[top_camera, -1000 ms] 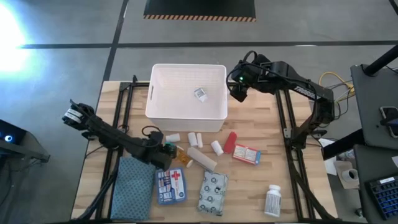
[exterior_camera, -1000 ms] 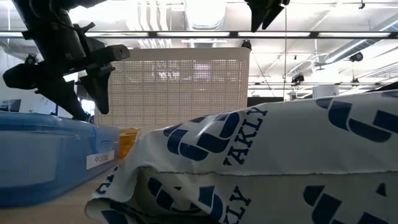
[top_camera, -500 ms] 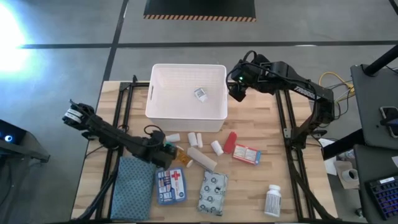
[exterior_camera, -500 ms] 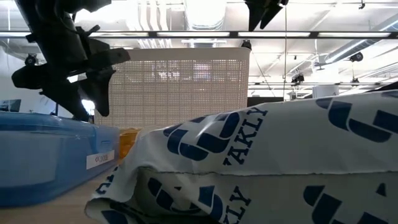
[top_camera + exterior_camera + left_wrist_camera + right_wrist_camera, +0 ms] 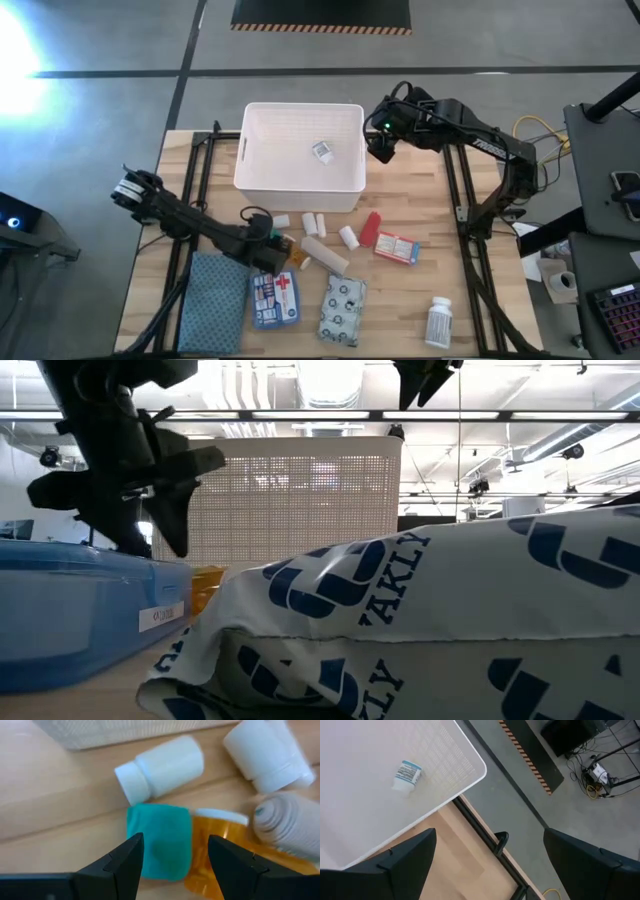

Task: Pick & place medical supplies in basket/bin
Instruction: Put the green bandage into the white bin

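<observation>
left gripper (image 5: 172, 857) has slid in over the orange vial (image 5: 220, 845) near the bin (image 5: 300, 150), jaws part open and holding nothing, grasp looks imminent; right gripper (image 5: 487, 857) parked open beside bin.

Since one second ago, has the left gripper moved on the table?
Yes. In the high view the left gripper has shifted slightly rightward, toward the orange vial, judged against the fixed white bin. Its fingers are open around the teal item beside the vial.
</observation>
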Robot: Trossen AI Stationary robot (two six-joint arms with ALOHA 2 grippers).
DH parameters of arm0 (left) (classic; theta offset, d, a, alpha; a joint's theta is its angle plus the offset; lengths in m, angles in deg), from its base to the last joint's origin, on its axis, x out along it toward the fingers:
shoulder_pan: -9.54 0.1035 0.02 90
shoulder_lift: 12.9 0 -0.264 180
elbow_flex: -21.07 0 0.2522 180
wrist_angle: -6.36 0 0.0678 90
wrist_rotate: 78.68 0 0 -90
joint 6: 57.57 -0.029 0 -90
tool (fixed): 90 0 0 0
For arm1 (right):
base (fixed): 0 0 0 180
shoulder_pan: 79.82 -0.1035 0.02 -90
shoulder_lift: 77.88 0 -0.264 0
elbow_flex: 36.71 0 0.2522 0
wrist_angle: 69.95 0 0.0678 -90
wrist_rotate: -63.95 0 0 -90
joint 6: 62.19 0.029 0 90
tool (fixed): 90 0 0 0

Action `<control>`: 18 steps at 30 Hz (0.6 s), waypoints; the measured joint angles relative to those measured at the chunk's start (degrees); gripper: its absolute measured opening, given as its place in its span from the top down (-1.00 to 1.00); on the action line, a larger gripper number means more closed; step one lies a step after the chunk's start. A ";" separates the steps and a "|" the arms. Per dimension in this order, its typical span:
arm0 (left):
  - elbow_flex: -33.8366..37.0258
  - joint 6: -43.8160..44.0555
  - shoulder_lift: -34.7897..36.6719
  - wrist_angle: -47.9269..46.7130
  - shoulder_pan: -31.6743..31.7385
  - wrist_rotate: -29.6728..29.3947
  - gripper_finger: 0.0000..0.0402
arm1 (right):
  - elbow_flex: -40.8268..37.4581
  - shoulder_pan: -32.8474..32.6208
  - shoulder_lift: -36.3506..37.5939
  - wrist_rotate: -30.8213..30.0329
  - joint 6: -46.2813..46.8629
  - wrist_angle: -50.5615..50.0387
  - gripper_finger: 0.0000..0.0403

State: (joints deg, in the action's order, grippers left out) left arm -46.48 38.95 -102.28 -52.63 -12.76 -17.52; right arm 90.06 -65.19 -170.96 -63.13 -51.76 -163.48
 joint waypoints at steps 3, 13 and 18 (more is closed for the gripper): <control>0.41 0.00 0.00 -0.10 0.21 0.17 0.00 | 0.00 0.00 0.00 0.01 -0.13 -0.02 -0.78; 2.92 0.03 -0.24 2.62 0.92 4.55 0.00 | 0.00 0.02 0.00 0.00 0.02 -0.15 -0.78; 3.78 -0.49 -1.18 3.43 1.59 4.42 0.00 | 0.00 0.02 0.00 0.00 0.04 -0.13 -0.78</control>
State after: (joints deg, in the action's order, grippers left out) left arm -42.70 38.46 -103.46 -49.19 -11.17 -13.10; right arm 90.06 -65.16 -170.96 -63.13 -51.71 -163.61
